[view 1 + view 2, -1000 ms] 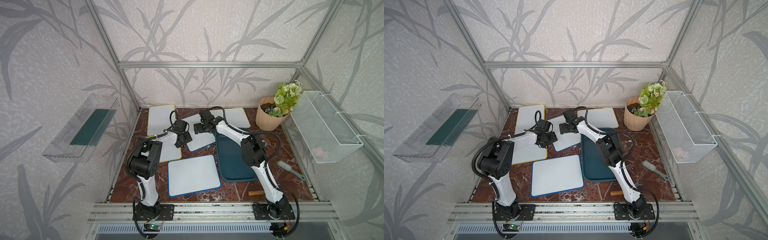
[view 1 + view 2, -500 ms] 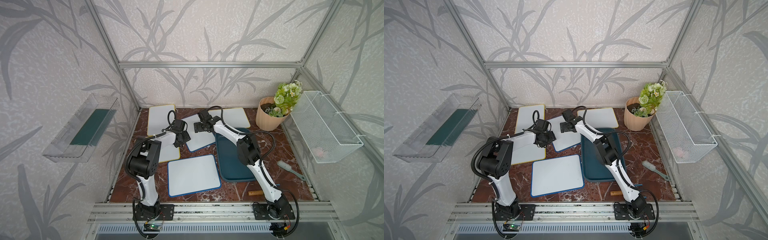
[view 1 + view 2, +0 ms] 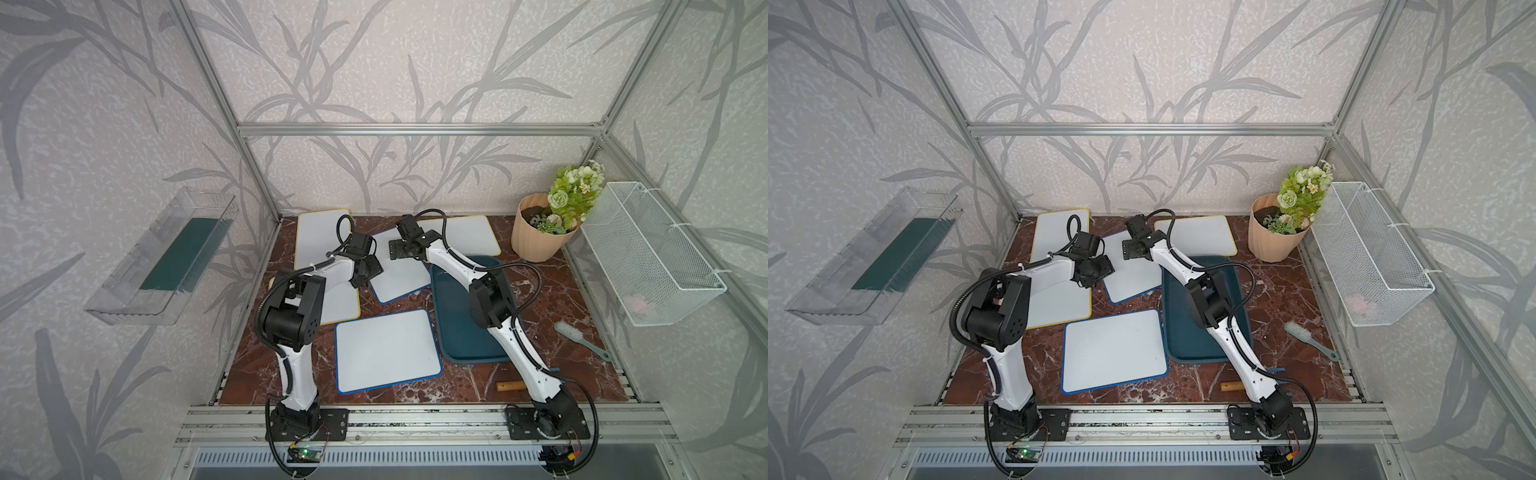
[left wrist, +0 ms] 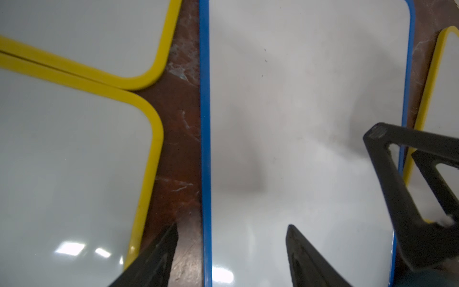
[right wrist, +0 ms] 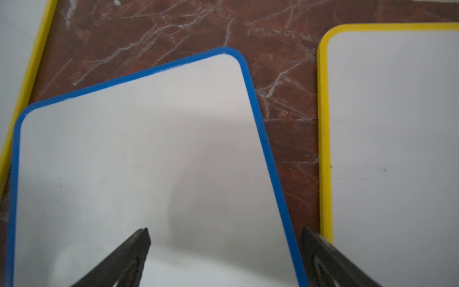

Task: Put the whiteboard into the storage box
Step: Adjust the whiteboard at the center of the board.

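Nearest you, just left of the storage box (image 3: 457, 328), the near board (image 3: 386, 351), glossy white in a rounded blue frame, lies flat on the red-brown marbled bench (image 3: 548, 299). The box itself is a shallow teal plastic tray with low walls and rounded corners, and the right arm's elbow hangs over it. Right of the box lies a pale bristle brush (image 3: 577, 338), with a short wooden stub (image 3: 509, 386) nearer to you.

Beyond the near board, at the box's far left corner, sits the blue-framed whiteboard (image 3: 401, 274), skewed, on the bench and outside the box. You cannot tell whether its corner rests on the rim. The left fingers (image 4: 159, 256) are spread and straddle its long blue edge, one over bare marble and one over the white face, pinching nothing. The right fingers (image 5: 129, 256) are spread wide across the opposite edge, one above the white face and one past the frame.

Farther off lie smooth yellow-framed boards: two left of the box (image 3: 340, 299) (image 3: 320, 232) and one behind it (image 3: 469, 232). A ribbed peach pot (image 3: 538, 237) of green flowers stands behind the box's right side.

Since a second ago, the right arm's elbow has shifted slightly toward the box's left wall, and its fingers have sunk a little. The whiteboard lies where it was.
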Motion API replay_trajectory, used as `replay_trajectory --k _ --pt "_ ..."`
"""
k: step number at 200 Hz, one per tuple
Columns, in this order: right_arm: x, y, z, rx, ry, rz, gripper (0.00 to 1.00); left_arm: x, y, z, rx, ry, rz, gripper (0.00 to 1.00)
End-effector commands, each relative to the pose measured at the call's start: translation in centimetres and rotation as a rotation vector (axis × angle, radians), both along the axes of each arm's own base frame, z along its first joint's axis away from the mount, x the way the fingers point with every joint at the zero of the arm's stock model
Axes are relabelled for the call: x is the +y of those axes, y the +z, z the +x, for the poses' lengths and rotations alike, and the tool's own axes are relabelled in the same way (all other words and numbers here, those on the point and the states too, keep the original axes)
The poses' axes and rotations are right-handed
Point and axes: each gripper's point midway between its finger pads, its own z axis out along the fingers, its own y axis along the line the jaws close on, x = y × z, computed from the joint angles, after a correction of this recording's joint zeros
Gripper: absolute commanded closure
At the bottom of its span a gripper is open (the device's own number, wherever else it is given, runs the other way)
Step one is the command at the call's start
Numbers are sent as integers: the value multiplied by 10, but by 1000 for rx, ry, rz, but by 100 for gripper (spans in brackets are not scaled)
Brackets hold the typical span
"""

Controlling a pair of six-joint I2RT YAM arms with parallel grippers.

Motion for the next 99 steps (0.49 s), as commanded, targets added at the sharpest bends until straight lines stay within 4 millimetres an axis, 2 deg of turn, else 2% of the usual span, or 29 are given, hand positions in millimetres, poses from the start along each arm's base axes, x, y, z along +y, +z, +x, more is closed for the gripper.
replay_trajectory --k 1,39,99 --pt "-9 -11 2 30 -22 -19 3 1 -7 5 29 25 25 29" --pt "-12 -22 -5 79 -26 -27 3 -3 -19 11 56 29 32 30" --pt "-5 -45 -38 233 -1 21 4 -9 -35 20 91 17 27 30"
